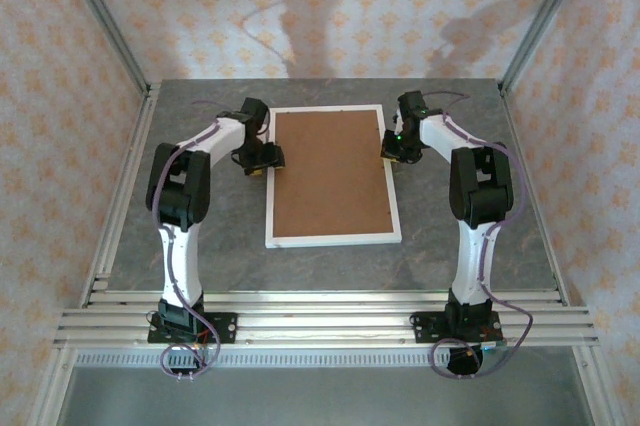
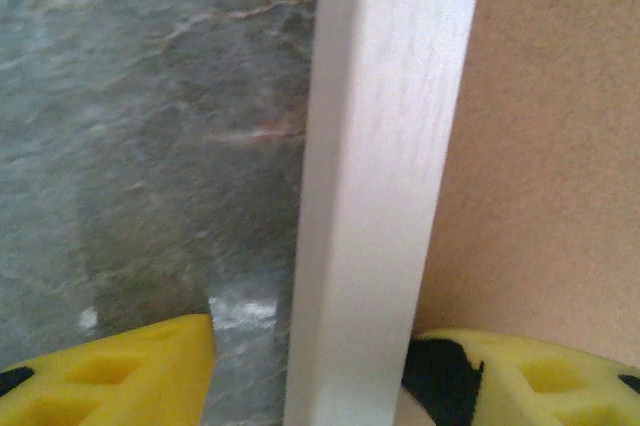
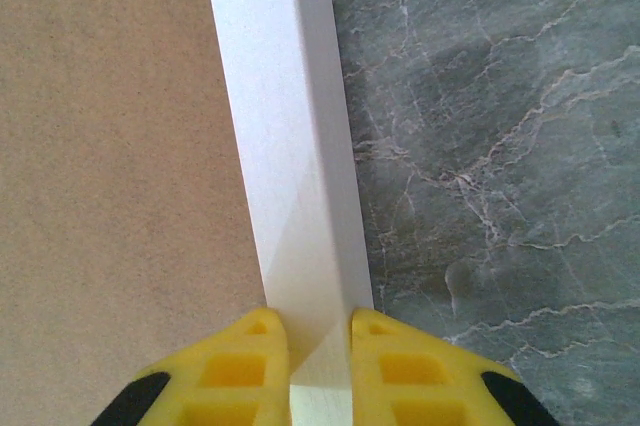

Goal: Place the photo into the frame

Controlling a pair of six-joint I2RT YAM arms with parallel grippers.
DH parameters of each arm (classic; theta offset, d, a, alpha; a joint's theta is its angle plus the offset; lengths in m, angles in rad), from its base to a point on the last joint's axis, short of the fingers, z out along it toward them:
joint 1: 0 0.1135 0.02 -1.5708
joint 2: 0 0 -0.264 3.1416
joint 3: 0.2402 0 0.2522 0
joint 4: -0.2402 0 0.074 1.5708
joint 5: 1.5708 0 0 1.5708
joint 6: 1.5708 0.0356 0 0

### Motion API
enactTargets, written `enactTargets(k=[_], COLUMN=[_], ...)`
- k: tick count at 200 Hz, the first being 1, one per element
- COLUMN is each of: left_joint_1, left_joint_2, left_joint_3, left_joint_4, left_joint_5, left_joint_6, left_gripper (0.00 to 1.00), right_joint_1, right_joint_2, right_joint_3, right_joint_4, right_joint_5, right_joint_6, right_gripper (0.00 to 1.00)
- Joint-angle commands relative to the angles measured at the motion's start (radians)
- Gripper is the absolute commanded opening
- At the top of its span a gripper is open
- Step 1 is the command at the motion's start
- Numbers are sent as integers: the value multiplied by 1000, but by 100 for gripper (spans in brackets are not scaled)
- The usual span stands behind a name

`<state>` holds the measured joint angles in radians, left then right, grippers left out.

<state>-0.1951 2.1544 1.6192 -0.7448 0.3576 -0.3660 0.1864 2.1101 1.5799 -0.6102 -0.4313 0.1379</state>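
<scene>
Frame rail pinched between right jaws; left jaws loosely straddle opposite rail.

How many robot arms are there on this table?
2. The left arm reaches to the left side of the white frame; the right arm reaches to its right side. None seems hidden.
</scene>
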Motion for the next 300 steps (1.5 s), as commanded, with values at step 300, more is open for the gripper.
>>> enactTargets(k=[300], left_joint_1=[-66], left_joint_2=[-499], left_joint_3=[-595], left_joint_4=[98], left_joint_5=[-63], left_joint_6=[-95], left_gripper=[70], right_joint_1=[28], right_joint_2=[10], right_joint_3=[-67], right_joint_4=[-5], right_joint_5=[77], right_joint_6=[43], right_gripper=[15])
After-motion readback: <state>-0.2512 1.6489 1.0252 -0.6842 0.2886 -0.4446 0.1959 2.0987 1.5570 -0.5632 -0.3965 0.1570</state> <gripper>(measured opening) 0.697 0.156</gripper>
